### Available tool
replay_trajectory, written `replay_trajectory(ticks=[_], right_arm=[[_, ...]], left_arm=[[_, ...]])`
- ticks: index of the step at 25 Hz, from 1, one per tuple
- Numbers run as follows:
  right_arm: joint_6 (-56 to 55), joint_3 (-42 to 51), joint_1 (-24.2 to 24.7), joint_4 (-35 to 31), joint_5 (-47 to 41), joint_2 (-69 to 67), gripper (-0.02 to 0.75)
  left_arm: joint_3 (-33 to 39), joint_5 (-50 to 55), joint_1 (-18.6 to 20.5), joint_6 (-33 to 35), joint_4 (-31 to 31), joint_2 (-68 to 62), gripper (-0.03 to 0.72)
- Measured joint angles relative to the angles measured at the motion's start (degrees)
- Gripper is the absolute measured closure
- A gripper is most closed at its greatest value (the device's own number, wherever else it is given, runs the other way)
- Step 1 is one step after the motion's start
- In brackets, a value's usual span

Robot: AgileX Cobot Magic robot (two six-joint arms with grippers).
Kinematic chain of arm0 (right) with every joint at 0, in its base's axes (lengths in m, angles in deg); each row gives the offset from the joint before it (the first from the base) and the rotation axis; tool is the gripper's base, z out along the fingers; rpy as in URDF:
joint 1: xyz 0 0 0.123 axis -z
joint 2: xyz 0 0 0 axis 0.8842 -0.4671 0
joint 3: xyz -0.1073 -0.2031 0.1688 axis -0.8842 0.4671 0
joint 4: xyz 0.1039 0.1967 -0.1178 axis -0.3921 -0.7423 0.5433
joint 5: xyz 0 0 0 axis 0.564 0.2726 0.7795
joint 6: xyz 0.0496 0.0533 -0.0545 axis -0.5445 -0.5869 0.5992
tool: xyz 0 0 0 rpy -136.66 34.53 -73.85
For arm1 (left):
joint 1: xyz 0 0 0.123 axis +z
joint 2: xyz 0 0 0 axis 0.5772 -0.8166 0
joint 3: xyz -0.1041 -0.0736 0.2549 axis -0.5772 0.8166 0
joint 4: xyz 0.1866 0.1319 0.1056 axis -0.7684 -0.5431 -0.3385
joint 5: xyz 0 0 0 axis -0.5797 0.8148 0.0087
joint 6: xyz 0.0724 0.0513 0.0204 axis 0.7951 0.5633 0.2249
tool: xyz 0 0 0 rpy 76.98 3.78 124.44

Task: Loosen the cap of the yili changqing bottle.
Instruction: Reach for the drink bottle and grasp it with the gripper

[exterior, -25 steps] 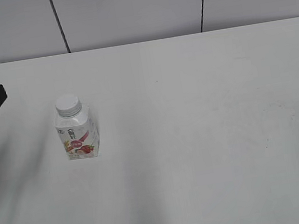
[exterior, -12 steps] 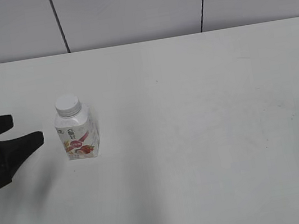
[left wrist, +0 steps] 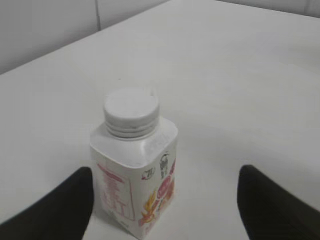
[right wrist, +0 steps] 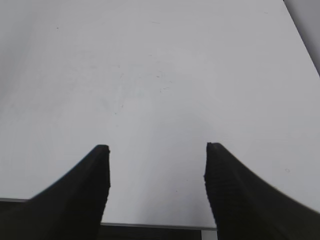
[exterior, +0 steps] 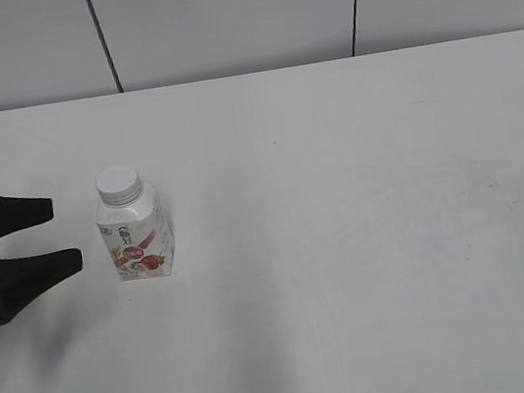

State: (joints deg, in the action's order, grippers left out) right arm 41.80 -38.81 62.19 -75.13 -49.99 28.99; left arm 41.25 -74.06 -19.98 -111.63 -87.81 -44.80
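Note:
The yili changqing bottle (exterior: 136, 238) stands upright on the white table at the left; it is white with a pink band and strawberry picture. Its white ribbed cap (exterior: 120, 184) is on the neck. My left gripper (exterior: 63, 232) is open just left of the bottle, its fingers pointing at it without touching. In the left wrist view the bottle (left wrist: 137, 179) and cap (left wrist: 131, 112) sit ahead of and between the spread fingers of the left gripper (left wrist: 165, 182). My right gripper (right wrist: 156, 148) is open and empty over bare table; it is out of the exterior view.
The white table (exterior: 362, 200) runs to a grey panelled wall (exterior: 234, 16) at the back. The right wrist view shows the table's near edge (right wrist: 150, 226) just under the right gripper.
My left gripper has come in from the left edge and lower down toward the bottle, and its fingers now show spread apart. The bottle has not moved.

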Motion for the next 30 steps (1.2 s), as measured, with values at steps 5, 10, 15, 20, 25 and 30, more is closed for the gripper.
replay_trajectory(ticks=[5,10,15,20,25,30], right_arm=[[0.00,0.00,0.00,0.00,0.00,0.00,0.258],[0.00,0.00,0.00,0.00,0.00,0.00,0.258],[0.00,0.00,0.00,0.00,0.00,0.00,0.258],[0.00,0.00,0.00,0.00,0.00,0.00,0.258],[0.00,0.00,0.00,0.00,0.00,0.00,0.258],[0.00,0.00,0.00,0.00,0.00,0.00,0.258]], left_arm=[[-9.20,-1.46,0.12,-0.57,-4.83,-6.76,0.147],[-15.82,-1.56,0.12,-2.05,-8.03,-11.47,0.147],[-18.71,-1.56,0.12,-4.04,-11.01,-14.33,0.147],[-21.92,-1.73,-1.23,-6.16,-11.39,-17.22,0.119],[-25.35,-1.73,-3.87,-6.80,-11.59,-20.91,0.090],[-28.83,-1.78,-6.19,-7.56,-12.30,-24.27,0.090]])
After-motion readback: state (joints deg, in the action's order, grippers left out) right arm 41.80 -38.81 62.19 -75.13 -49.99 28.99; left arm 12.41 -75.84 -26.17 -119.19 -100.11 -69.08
